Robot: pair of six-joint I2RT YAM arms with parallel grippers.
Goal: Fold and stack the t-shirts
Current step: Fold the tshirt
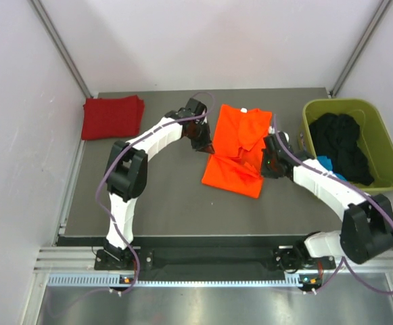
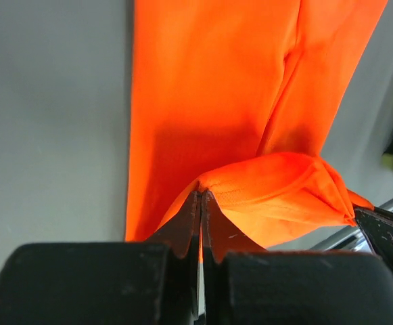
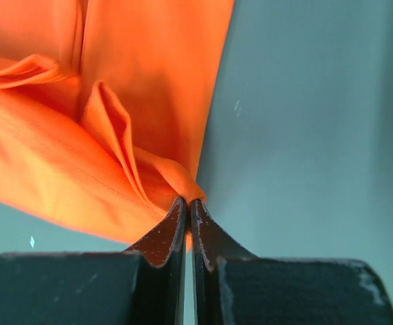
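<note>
Left hand (image 2: 201, 195) — orange t-shirt (image 2: 203, 88) (edge hidden)

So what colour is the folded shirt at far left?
Folded shirt: dark red, top external view.

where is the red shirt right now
Top view: the folded dark red t-shirt lies in the far-left corner of the table, left of the left arm.

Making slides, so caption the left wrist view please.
Left gripper, jaws shut on a fold of the orange shirt over the grey table.
</note>
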